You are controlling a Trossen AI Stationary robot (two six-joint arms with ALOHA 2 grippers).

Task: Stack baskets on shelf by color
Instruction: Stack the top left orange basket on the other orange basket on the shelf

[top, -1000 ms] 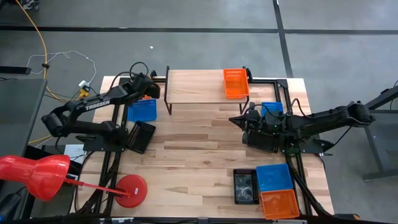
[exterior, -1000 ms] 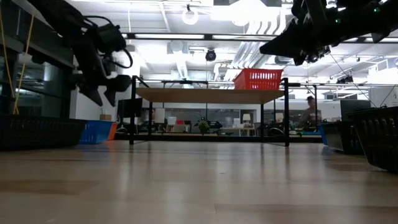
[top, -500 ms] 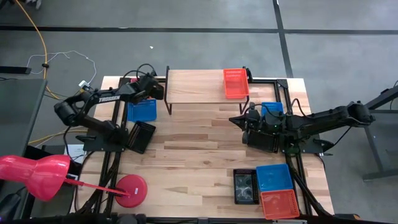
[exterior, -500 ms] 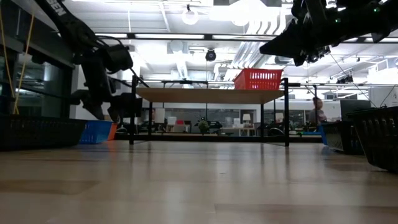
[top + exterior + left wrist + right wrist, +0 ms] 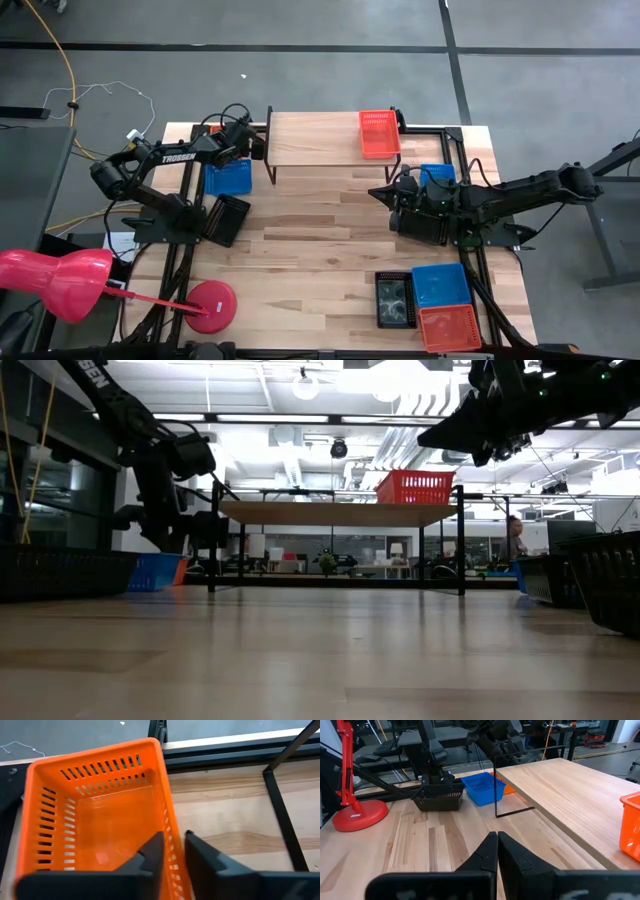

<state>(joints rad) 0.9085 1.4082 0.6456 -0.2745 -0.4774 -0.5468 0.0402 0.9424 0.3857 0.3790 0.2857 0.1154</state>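
Observation:
An orange basket (image 5: 95,815) sits at the table's far left, beside the left legs of the shelf (image 5: 320,140). My left gripper (image 5: 172,850) is down at it, shut on its wall. In the low view this gripper (image 5: 180,545) hangs just above a blue basket (image 5: 153,571). Another orange basket (image 5: 379,133) stands on the shelf's right end. My right gripper (image 5: 497,845) hovers shut and empty over the table's right middle (image 5: 375,192). My left gripper has one finger (image 5: 150,855) inside the orange basket and the other outside, with one long side wall (image 5: 171,837) between them. The fingers come slanting down from the near left. The basket lies level and upright.
A blue basket (image 5: 228,178) and a black one (image 5: 226,218) lie at the left. Another blue basket (image 5: 437,175) is at the right. Black (image 5: 393,300), blue (image 5: 441,285) and orange (image 5: 450,327) baskets sit at the near right. A red lamp base (image 5: 210,305) stands at the near left.
My left gripper has come down toward the orange basket by the shelf's left legs, and its fingers have closed from half open onto the basket's wall. The basket has not moved.

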